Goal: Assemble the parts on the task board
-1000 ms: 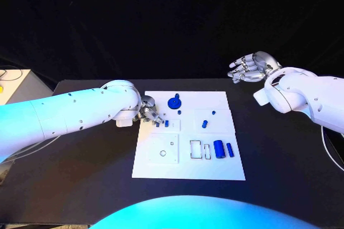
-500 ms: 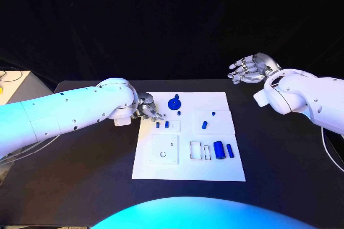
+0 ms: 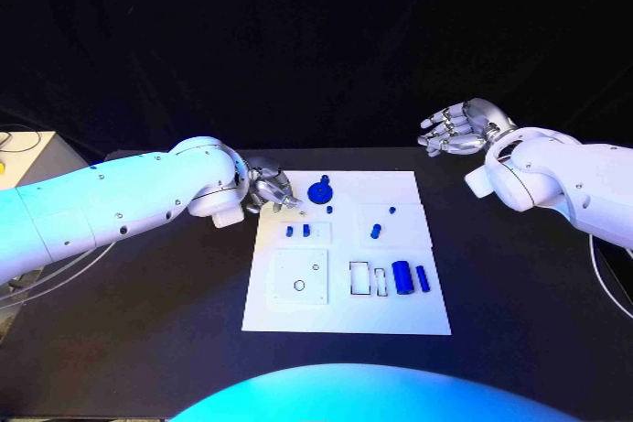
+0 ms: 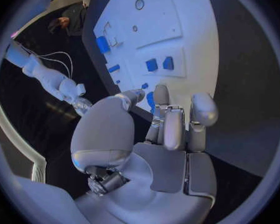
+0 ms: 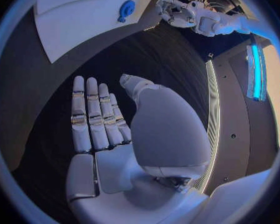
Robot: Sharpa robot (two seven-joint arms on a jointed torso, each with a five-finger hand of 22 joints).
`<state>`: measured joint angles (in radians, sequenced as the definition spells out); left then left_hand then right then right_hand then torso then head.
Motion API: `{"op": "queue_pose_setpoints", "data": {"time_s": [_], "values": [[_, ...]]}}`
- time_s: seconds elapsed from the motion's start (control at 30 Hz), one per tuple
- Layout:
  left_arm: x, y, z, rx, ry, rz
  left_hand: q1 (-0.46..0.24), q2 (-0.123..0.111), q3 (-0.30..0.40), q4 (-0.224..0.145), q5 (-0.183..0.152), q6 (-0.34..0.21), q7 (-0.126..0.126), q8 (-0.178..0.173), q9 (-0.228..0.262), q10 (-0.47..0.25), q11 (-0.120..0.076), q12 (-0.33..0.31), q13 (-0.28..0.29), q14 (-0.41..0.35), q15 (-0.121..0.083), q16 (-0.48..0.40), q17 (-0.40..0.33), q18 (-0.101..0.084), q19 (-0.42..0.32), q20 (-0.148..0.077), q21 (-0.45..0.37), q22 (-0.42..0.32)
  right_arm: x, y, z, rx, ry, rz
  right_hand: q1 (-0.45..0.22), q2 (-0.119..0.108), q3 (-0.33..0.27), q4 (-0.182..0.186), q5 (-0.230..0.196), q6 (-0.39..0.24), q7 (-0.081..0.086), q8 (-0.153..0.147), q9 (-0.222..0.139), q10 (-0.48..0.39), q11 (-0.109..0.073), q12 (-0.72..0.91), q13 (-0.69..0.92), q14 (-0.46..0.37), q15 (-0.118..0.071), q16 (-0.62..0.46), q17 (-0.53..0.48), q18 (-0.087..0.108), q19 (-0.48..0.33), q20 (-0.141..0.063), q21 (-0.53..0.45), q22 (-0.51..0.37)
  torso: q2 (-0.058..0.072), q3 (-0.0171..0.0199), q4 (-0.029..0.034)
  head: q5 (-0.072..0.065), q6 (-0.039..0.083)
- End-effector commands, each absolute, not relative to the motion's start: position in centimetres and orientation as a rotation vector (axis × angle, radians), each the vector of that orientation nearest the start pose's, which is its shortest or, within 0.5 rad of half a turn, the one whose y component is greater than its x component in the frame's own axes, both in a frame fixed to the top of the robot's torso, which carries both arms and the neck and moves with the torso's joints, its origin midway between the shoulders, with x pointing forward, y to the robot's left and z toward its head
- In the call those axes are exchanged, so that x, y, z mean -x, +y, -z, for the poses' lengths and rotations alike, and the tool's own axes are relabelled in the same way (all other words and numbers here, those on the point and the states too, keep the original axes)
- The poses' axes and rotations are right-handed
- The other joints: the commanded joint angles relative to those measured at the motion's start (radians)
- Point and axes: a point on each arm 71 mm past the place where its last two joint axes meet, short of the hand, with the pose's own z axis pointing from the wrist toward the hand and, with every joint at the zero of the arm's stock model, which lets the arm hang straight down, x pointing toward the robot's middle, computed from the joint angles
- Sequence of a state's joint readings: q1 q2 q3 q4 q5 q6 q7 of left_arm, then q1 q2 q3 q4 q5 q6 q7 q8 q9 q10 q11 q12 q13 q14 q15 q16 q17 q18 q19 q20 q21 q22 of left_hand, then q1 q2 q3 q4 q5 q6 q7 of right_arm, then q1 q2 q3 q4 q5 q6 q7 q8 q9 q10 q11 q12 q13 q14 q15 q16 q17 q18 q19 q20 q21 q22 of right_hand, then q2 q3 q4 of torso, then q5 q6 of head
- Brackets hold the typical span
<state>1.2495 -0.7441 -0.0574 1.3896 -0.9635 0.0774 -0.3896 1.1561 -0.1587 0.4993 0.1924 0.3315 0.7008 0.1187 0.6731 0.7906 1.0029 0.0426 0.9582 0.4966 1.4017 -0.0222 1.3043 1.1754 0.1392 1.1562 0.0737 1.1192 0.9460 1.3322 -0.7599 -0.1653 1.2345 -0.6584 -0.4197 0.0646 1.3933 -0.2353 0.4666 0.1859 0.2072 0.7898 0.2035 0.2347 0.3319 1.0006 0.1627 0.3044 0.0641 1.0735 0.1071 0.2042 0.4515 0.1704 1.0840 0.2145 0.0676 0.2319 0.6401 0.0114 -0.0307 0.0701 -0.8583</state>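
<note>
The white task board (image 3: 346, 308) lies mid-table. Two small blue pegs (image 3: 298, 230) stand side by side in its left square. A round blue knob (image 3: 321, 191) sits near the far edge, and two blue cylinders (image 3: 412, 276) lie at the right. My left hand (image 3: 271, 186) hovers over the board's far left corner, a little back from the pegs, with loosely bent fingers and nothing in them. In the left wrist view, the hand (image 4: 168, 129) has the pegs (image 4: 160, 63) beyond its fingertips. My right hand (image 3: 459, 127) is raised off the board's far right, fingers spread and empty, its palm (image 5: 99, 134) flat.
Another small blue part (image 3: 378, 228) stands right of the pegs. An empty round hole (image 3: 299, 284) and rectangular slots (image 3: 360, 275) mark the board's near half. A pale box (image 3: 26, 161) sits at the table's far left.
My left hand has drawn back from the pegs toward the board's far left corner. The two pegs still stand side by side. The right hand has barely moved.
</note>
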Motion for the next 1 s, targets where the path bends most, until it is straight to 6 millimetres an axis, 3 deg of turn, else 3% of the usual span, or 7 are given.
{"op": "queue_pose_setpoints", "data": {"time_s": [0.03,0.13,0.23,0.43,0.6,0.83,1.0], "values": [[-51.0,18.3,19.9,0.287,2.048,0.849,0.082,-0.013,0.023,-0.034,0.004,-0.031,0.029,-0.030,-0.041,-0.093,0.028,-0.049,-0.032,-0.141,0.024,-0.186,-0.218,0.042,-0.159,0.024,-0.205,-0.224,-54.8,-26.2,17.3,-0.582,1.594,-0.832,-0.012,0.002,0.000,-0.008,0.005,0.005,0.035,-0.003,-0.001,0.003,0.006,-0.004,-0.001,0.004,0.006,-0.008,-0.002,0.012,-0.007,0.002,-0.003,-0.004,0.001,0.0004,0.0005,-0.003,0.001],[-51.1,17.4,19.7,0.200,1.954,0.890,0.142,-0.036,0.046,-0.066,-0.003,-0.064,0.057,-0.080,-0.105,-0.199,0.058,-0.112,-0.076,-0.310,0.056,-0.348,-0.384,0.039,-0.211,0.052,-0.285,-0.266,-54.8,-26.2,17.3,-0.581,1.588,-0.835,-0.011,0.003,0.002,-0.011,0.005,0.009,0.031,-0.001,0.000,0.006,0.003,-0.004,-0.001,0.005,0.005,-0.010,-0.004,0.012,-0.007,0.002,-0.002,-0.007,0.001,0.0006,0.0006,-0.008,0.006],[-50.9,16.6,19.9,0.117,1.883,0.921,0.196,-0.040,0.050,-0.104,-0.011,-0.075,0.063,-0.108,-0.163,-0.234,0.072,-0.153,-0.123,-0.333,0.065,-0.351,-0.406,0.042,-0.214,0.062,-0.299,-0.272,-54.9,-26.2,17.2,-0.581,1.585,-0.837,-0.011,0.003,0.003,-0.013,0.005,0.013,0.028,0.000,0.001,0.008,0.001,-0.004,-0.001,0.006,0.004,-0.012,-0.006,0.013,-0.007,0.002,-0.002,-0.009,0.002,0.0000,-0.0007,-0.011,0.009],[-50.7,15.0,20.8,-0.064,1.799,0.915,0.244,-0.041,0.076,-0.171,-0.016,-0.062,0.066,-0.123,-0.240,-0.243,0.070,-0.181,-0.179,-0.313,0.060,-0.280,-0.405,0.044,-0.218,0.057,-0.206,-0.198,-54.9,-26.1,17.2,-0.582,1.582,-0.840,-0.011,0.003,0.003,-0.013,0.005,0.014,0.028,0.001,0.001,0.008,0.001,-0.005,-0.001,0.006,0.003,-0.012,-0.006,0.013,-0.007,0.002,-0.002,-0.010,0.001,-0.0006,-0.0008,-0.015,0.014],[-50.7,13.8,21.8,-0.214,1.784,0.845,0.219,-0.059,0.080,-0.174,-0.043,-0.107,0.055,-0.149,-0.287,-0.301,0.085,-0.225,-0.220,-0.332,0.072,-0.270,-0.421,0.042,-0.246,0.066,-0.188,-0.175,-54.9,-26.0,17.2,-0.580,1.578,-0.842,-0.011,0.003,0.003,-0.014,0.005,0.014,0.028,0.000,0.001,0.008,0.001,-0.005,-0.001,0.006,0.003,-0.012,-0.006,0.013,-0.007,0.002,-0.002,-0.010,0.001,-0.0004,0.0001,-0.015,0.020],[-50.9,12.8,23.1,-0.361,1.777,0.716,0.216,-0.072,0.073,-0.175,-0.104,-0.101,0.050,-0.137,-0.320,-0.334,0.088,-0.245,-0.254,-0.334,0.077,-0.249,-0.441,0.045,-0.247,0.076,-0.195,-0.178,-54.9,-25.9,17.2,-0.577,1.578,-0.846,-0.011,0.003,0.003,-0.014,0.005,0.013,0.029,0.000,0.000,0.008,0.001,-0.005,-0.001,0.007,0.003,-0.013,-0.007,0.013,-0.007,0.002,-0.002,-0.011,0.002,-0.0005,-0.0016,-0.013,0.024],[-50.9,12.6,23.9,-0.438,1.787,0.642,0.219,-0.080,0.068,-0.177,-0.114,-0.086,0.047,-0.137,-0.343,-0.356,0.086,-0.254,-0.271,-0.347,0.074,-0.244,-0.455,0.045,-0.254,0.075,-0.201,-0.179,-54.9,-25.7,17.2,-0.575,1.581,-0.849,-0.011,0.003,0.003,-0.014,0.005,0.013,0.029,0.000,0.000,0.008,0.001,-0.005,-0.001,0.007,0.003,-0.013,-0.007,0.013,-0.007,0.002,-0.002,-0.011,0.001,-0.0001,-0.0006,-0.010,0.025]]}}
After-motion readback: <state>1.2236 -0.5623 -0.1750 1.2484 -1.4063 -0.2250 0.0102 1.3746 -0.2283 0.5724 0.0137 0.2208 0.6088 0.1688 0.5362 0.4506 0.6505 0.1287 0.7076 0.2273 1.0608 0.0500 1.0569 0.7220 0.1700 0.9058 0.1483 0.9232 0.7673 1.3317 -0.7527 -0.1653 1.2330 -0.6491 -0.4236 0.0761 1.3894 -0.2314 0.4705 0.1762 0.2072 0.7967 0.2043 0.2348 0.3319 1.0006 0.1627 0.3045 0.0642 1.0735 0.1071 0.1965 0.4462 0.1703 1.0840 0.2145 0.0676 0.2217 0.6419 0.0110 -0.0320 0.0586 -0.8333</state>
